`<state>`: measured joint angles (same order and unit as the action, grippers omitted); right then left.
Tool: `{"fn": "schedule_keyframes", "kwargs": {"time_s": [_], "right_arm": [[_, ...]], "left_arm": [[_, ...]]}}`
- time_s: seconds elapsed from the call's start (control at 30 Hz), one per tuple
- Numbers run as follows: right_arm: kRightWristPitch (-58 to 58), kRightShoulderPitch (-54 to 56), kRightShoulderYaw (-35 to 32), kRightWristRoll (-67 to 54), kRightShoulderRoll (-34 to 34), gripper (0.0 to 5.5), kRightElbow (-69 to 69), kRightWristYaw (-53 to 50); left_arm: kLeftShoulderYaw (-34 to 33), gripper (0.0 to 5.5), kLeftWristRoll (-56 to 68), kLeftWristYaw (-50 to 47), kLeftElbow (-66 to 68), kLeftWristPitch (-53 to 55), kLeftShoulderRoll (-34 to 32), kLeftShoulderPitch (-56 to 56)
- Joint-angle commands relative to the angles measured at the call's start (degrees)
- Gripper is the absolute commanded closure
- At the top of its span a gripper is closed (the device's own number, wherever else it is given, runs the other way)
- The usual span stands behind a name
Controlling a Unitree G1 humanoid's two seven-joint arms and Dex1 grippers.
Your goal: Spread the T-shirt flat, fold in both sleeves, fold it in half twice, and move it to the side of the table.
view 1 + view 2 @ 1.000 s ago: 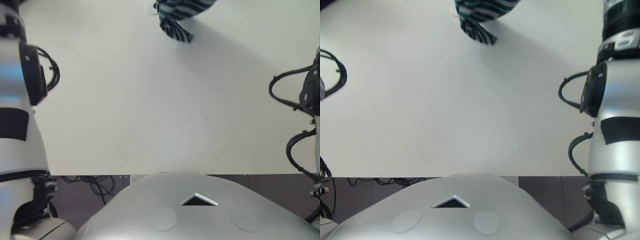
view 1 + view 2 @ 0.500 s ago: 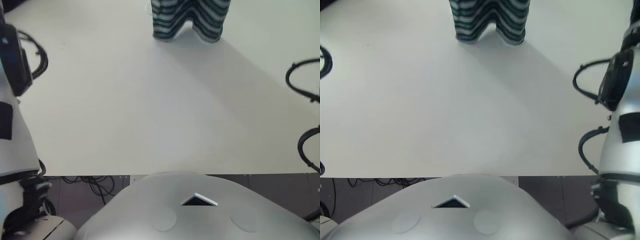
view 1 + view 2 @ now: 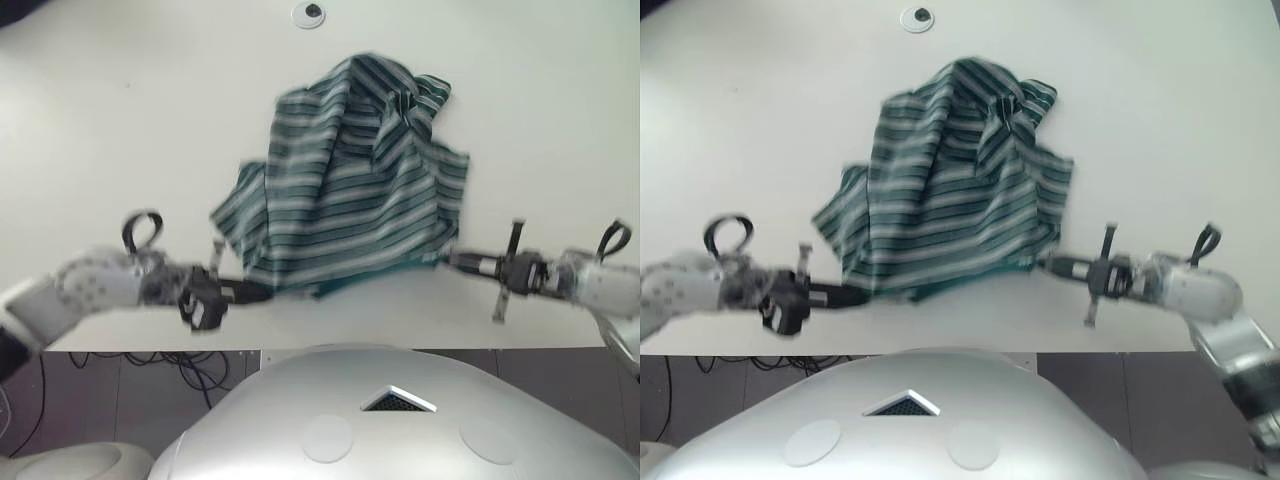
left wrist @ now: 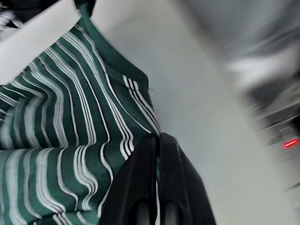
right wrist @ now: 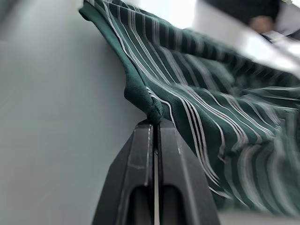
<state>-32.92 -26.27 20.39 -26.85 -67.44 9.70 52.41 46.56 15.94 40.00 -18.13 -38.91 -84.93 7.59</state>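
Observation:
The green T-shirt (image 3: pixel 345 185) with white stripes lies rumpled and bunched on the white table (image 3: pixel 120 130), its collar toward the near edge. My left gripper (image 3: pixel 262 291) is shut on the shirt's shoulder at the left, low over the table near the front edge. My right gripper (image 3: pixel 443 258) is shut on the shirt's shoulder at the right. In the left wrist view the closed fingers (image 4: pixel 154 154) pinch striped cloth (image 4: pixel 70 140). The right wrist view has the fingers (image 5: pixel 152 140) clamped on bunched cloth at the shoulder.
A small round fitting (image 3: pixel 309 13) sits in the table at the far side, beyond the shirt. Bare table lies to the left and right of the shirt. The table's front edge (image 3: pixel 300 348) runs just behind both grippers, with cables on the floor below.
The shirt, hanging at the far side of the table before, now lies spread toward the near edge. Both arms have swung down and come low over the table, holding the shoulders.

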Motion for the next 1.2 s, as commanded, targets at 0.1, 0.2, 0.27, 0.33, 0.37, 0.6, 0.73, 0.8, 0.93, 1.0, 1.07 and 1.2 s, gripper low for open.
{"fn": "schedule_keyframes", "kwargs": {"time_s": [0.1, 0.2, 0.27, 0.33, 0.37, 0.6, 0.73, 0.8, 0.93, 1.0, 1.07, 1.2], "right_arm": [[10.1, -13.4, -1.1, 2.4, -7.3, 5.49, 12.1, 2.5], [11.8, -15.2, -3.7, 3.8, -5.7, 5.49, 13.3, 1.8], [12.5, -16.7, -5.2, 4.3, -4.8, 5.49, 14.0, 1.7], [12.8, -17.7, -6.6, 4.4, -4.0, 5.49, 14.3, 1.7], [12.9, -18.1, -7.4, 4.3, -3.8, 5.49, 14.5, 1.9], [17.7, -18.9, -11.9, 1.9, -0.8, 5.50, 16.2, 1.4], [20.0, -23.2, -18.0, -2.0, -2.8, 4.83, 18.6, 6.4], [21.7, -27.2, -23.4, -5.1, -4.5, 4.48, 19.4, 12.0], [26.8, -25.7, -36.6, -15.5, -3.1, 3.82, 17.2, 22.1], [27.9, -15.1, -35.8, -16.4, -0.8, 3.82, 15.0, 20.2], [29.3, -0.4, -29.3, -10.5, 5.5, 3.82, 12.7, 12.9], [28.4, 22.6, -13.7, 12.1, 21.6, 3.82, 2.9, -0.1]], "left_arm": [[-4.4, 5.50, -10.2, -7.2, -9.6, 12.9, -5.0, 14.0], [-7.4, 5.50, -13.0, -8.3, -10.2, 14.9, -4.2, 17.3], [-9.1, 5.50, -14.2, -8.5, -10.6, 15.4, -3.5, 19.5], [-10.6, 5.50, -14.5, -8.2, -11.1, 15.5, -3.0, 21.1], [-11.4, 5.50, -14.4, -8.1, -11.5, 15.6, -2.8, 21.7], [-17.8, 5.39, -11.6, -6.6, -12.5, 17.9, 0.3, 25.0], [-23.1, 4.83, -6.9, -5.2, -15.6, 19.8, -3.5, 28.1], [-24.1, 4.50, -0.6, -3.6, -18.1, 18.3, -10.5, 31.1], [-26.6, 4.30, 19.4, 1.2, -16.4, 5.9, -20.2, 28.5], [-32.8, 4.30, 28.0, 2.7, -13.9, 8.3, -13.7, 22.3], [-31.8, 4.30, 26.6, 0.7, -10.7, 18.2, -2.1, 9.8], [-21.4, 4.30, 11.5, -4.8, 2.4, 41.3, 21.5, -13.2]]}}
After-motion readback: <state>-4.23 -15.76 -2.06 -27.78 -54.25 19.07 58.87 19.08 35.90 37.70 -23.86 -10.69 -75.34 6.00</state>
